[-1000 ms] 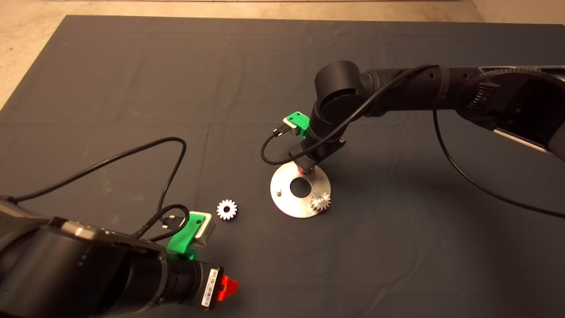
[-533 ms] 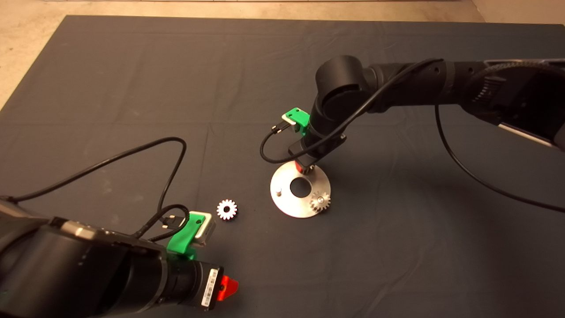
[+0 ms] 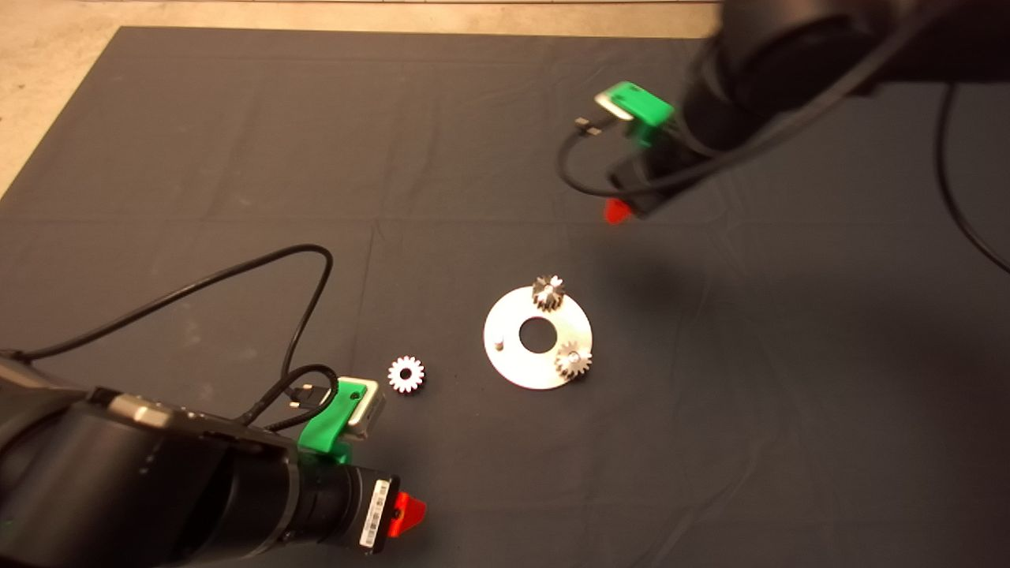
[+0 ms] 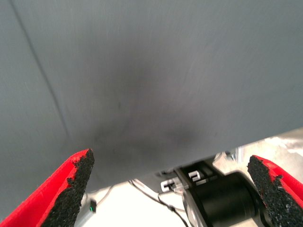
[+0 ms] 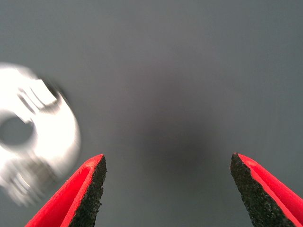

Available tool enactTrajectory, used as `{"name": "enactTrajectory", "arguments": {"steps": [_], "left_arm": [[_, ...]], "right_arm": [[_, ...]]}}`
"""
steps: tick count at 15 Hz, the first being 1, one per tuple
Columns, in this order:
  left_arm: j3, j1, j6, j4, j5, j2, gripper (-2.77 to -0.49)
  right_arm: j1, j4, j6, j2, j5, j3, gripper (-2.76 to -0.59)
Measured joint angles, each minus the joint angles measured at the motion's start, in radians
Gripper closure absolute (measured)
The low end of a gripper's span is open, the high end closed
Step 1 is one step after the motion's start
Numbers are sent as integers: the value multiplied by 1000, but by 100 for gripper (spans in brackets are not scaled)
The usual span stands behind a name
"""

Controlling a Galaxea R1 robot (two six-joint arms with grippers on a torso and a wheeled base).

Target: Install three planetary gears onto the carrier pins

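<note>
The round silver plate (image 3: 514,366) lies mid-mat. A dark planetary gear (image 3: 547,293) sits on its far carrier pin, and a second gear (image 3: 573,360) sits on the near-right pin. The left pin (image 3: 499,343) stands bare. A bright silver-white gear (image 3: 405,374) lies flat on the mat, left of the plate. My right gripper (image 3: 616,211) hangs high above the mat, beyond and right of the plate; in its wrist view (image 5: 168,184) the fingers are spread with nothing between them, and the plate (image 5: 54,142) shows as a blur. My left gripper (image 3: 406,513) waits at the lower left, open and empty (image 4: 173,189).
Black cables (image 3: 308,300) loop from the left arm and the right arm (image 3: 580,170) over the dark mat. The mat's far edge meets a beige floor (image 3: 47,47) at the upper left.
The right gripper has let go of the dark gear on the far pin, then risen and swung away to the upper right. The left arm has not moved.
</note>
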Motion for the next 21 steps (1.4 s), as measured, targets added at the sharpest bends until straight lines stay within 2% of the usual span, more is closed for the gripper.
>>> {"name": "enactTrajectory", "arguments": {"steps": [1,2,3,4,5,7,8,9,11,12,14,15,18,21], "left_arm": [[0,-28,1,0,-1,3,-234],[0,-62,5,-3,0,4,-234],[0,-94,26,-12,1,4,-234],[-1,-116,64,-27,1,7,-234],[-1,-128,119,-44,0,15,-234],[-22,-142,258,-72,-1,24,-234],[-42,-148,318,-79,0,24,-234],[-59,-153,365,-83,0,24,-234],[-85,-155,407,-90,3,32,-234],[-103,-158,430,-90,2,51,-234],[-160,-161,490,-87,-5,82,-234],[-181,-161,510,-78,-3,82,-234],[-209,-161,545,-23,1,82,-234],[-219,-154,567,36,0,83,-234]], "right_arm": [[-4,23,36,-119,-2,124,-192],[-1,40,67,-214,-4,218,-192],[6,64,106,-307,-5,312,-192],[10,96,151,-380,-9,392,-192],[9,137,184,-432,-11,456,-192],[29,206,214,-471,-9,526,-192],[46,223,221,-476,-5,534,-192],[56,227,229,-493,6,533,-192],[66,241,236,-545,3,533,-192],[70,249,239,-563,-3,533,-192],[73,260,240,-573,-7,534,-192],[73,261,240,-573,-5,534,-192],[76,262,243,-574,0,534,-192],[76,266,244,-585,-4,534,-192]]}}
